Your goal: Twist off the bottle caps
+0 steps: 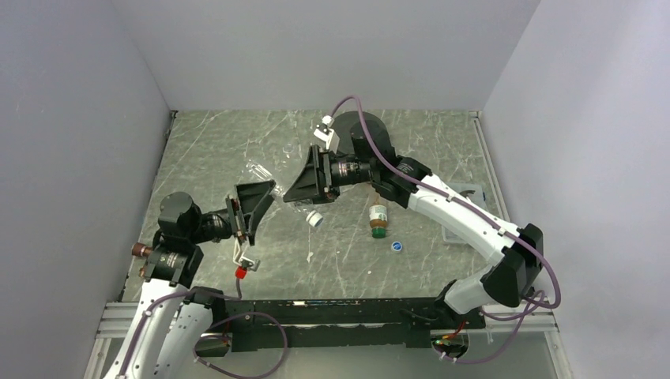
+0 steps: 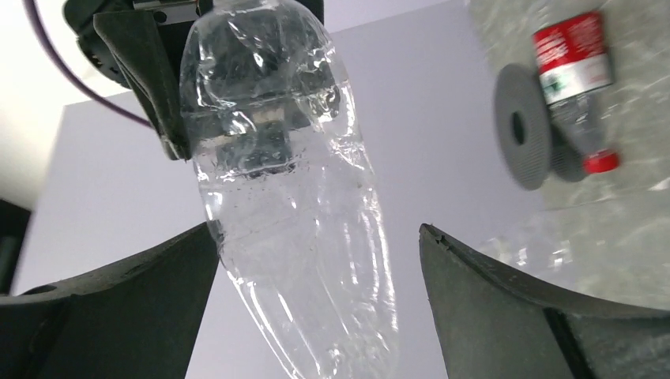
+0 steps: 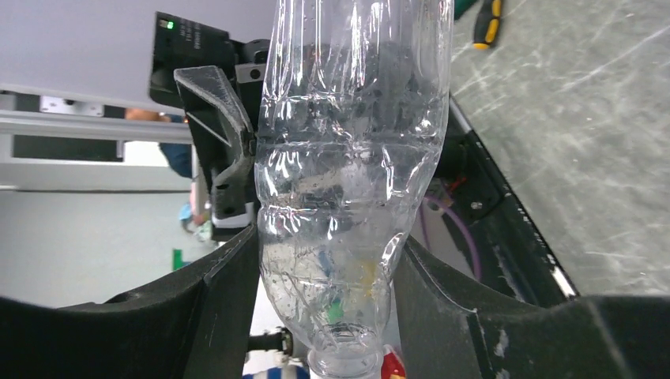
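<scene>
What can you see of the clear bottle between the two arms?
The clear bottle is crumpled, see-through plastic, unlabelled, apparently empty. It is held off the table, its narrow neck toward the right wrist camera. The right pincer clamps its shoulder from both sides; the left pincer straddles its other end, open.

A clear bottle [image 2: 292, 205] hangs midair; an amber bottle [image 1: 378, 218] blocks the table's [image 1: 221, 150] middle.

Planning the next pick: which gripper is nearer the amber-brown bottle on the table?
Right. The right gripper sits just left of the amber-brown bottle in the top view; the left gripper is farther left, beyond it.
</scene>
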You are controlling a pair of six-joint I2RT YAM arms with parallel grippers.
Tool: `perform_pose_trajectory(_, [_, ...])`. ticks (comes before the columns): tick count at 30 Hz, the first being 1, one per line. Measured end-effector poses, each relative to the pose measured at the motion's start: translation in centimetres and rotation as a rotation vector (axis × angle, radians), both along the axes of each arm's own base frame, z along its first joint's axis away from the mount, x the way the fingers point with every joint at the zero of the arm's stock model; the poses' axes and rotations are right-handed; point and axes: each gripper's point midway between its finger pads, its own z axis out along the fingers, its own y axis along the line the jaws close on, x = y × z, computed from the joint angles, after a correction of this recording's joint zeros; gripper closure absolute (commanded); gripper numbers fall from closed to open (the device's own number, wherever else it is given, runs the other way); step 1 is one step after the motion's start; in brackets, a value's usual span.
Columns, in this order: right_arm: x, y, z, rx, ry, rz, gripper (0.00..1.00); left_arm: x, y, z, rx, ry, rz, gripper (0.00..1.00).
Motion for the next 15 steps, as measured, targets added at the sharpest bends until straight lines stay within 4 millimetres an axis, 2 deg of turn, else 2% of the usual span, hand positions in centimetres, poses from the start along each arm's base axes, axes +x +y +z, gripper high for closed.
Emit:
perform_pose_trajectory(3, [-0.2,0.5,0.7,0.035,0.051,0.019,0.67,0.9,-0.2,1.2,-0.02,-0.101,0.011,0.01])
perform_pose_trajectory(9, [-0.1,1.6,2.3,0.124,0.079,0.047,0.67,1.8,-0.2,3.3,-0.051,-0.189,0.055,0.0])
perform_pose_trajectory(15, [0.2,2.2,2.7,0.189,0.103,0.051,0.67,2.0,-0.1,3.9,-0.058,-0.204,0.078,0.03])
